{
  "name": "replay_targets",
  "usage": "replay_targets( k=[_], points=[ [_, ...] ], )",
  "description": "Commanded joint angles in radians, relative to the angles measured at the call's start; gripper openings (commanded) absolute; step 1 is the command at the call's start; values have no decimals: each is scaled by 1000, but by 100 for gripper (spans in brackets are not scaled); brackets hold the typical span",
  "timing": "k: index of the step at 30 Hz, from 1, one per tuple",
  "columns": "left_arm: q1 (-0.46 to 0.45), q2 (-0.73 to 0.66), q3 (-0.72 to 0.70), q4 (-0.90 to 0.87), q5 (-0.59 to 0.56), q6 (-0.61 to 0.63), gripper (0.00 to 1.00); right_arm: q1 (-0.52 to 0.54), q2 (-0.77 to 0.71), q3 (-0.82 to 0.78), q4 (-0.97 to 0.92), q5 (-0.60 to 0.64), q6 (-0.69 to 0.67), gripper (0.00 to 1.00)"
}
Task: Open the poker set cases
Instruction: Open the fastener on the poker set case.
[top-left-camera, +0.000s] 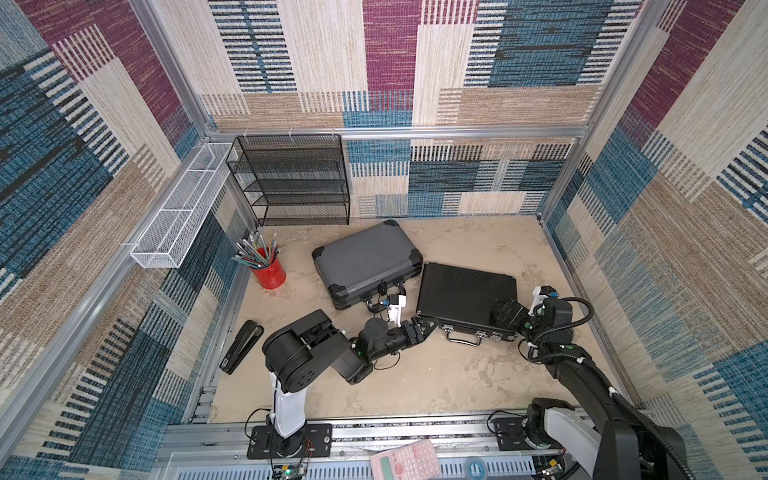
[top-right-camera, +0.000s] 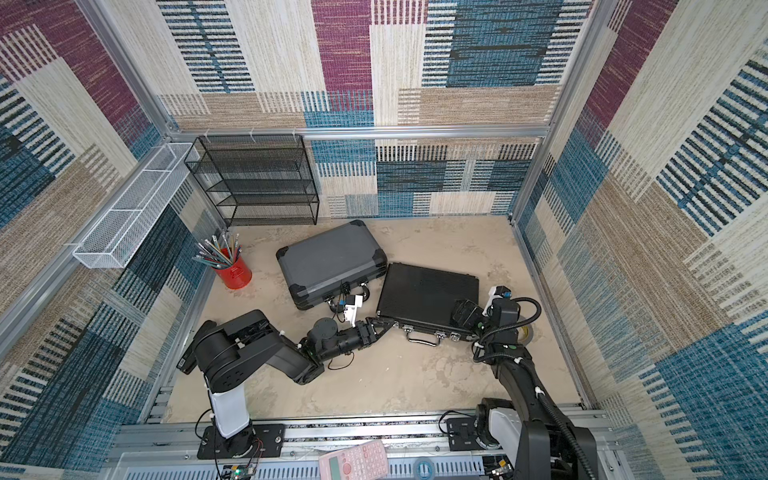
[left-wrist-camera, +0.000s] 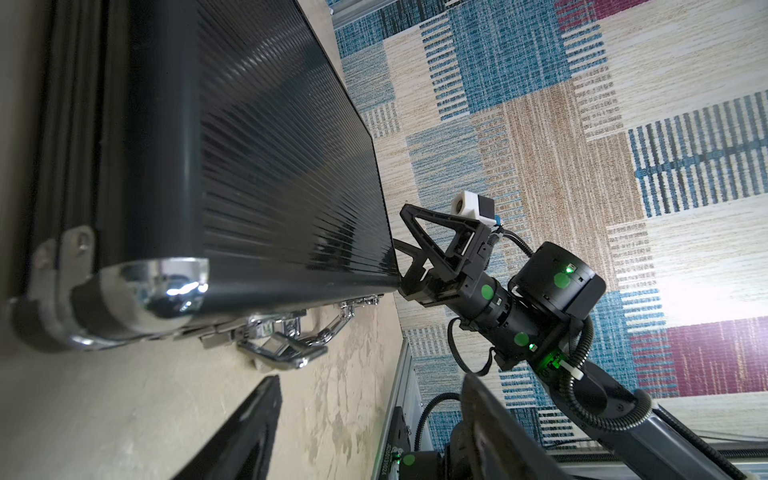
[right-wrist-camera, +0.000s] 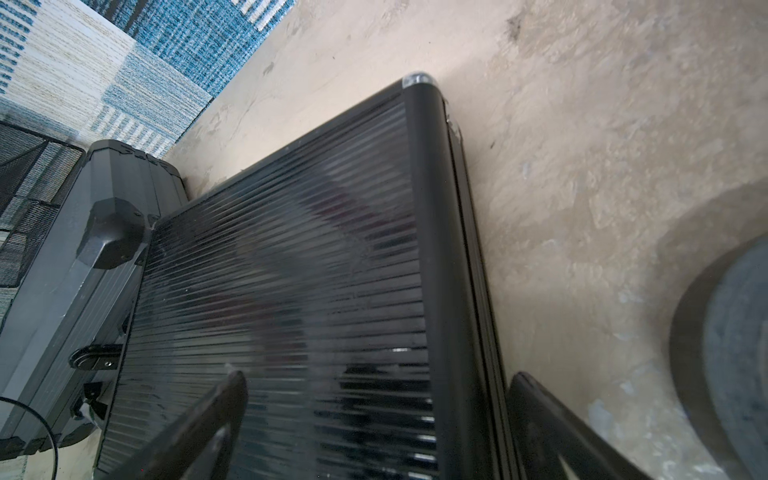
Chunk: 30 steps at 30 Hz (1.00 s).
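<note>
Both poker set cases lie flat and closed on the table, touching at a corner. The grey case (top-left-camera: 365, 262) with black corner caps is further back; the black ribbed case (top-left-camera: 465, 297) has its silver latches (left-wrist-camera: 282, 345) and handle (top-left-camera: 463, 338) facing the front. My left gripper (top-left-camera: 428, 325) is open at the black case's front left corner, next to its chrome corner cap (left-wrist-camera: 166, 291), with only bare table between its fingers (left-wrist-camera: 245, 432). Open too, my right gripper (top-left-camera: 500, 311) straddles the front right corner, one finger (right-wrist-camera: 199, 428) over the lid, one beside the edge.
A black wire-mesh shelf (top-left-camera: 295, 183) stands at the back left, with a white mesh basket (top-left-camera: 178, 208) on the left wall. A red cup of pencils (top-left-camera: 268, 270) and a black stapler (top-left-camera: 241, 345) sit left. A grey tape roll (right-wrist-camera: 727, 353) lies right of the black case.
</note>
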Motion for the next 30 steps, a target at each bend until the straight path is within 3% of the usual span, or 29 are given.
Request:
replay_targets(
  k=[1, 9, 13, 24, 30],
  points=[
    [-1, -21, -14, 37, -33, 17, 71, 0, -28, -2, -26, 18, -1, 99],
    [0, -56, -42, 20, -62, 36, 74, 0, -94, 7, -102, 35, -6, 99],
    [-1, -111, -30, -81, -58, 72, 75, -6, -124, 8, -137, 38, -1, 99],
    [4, -395, 49, -634, -151, 298, 88, -37, -193, -18, -210, -21, 52, 99],
    [34, -442, 173, -977, -167, 423, 92, -37, -216, -48, -230, -31, 82, 99]
  ],
)
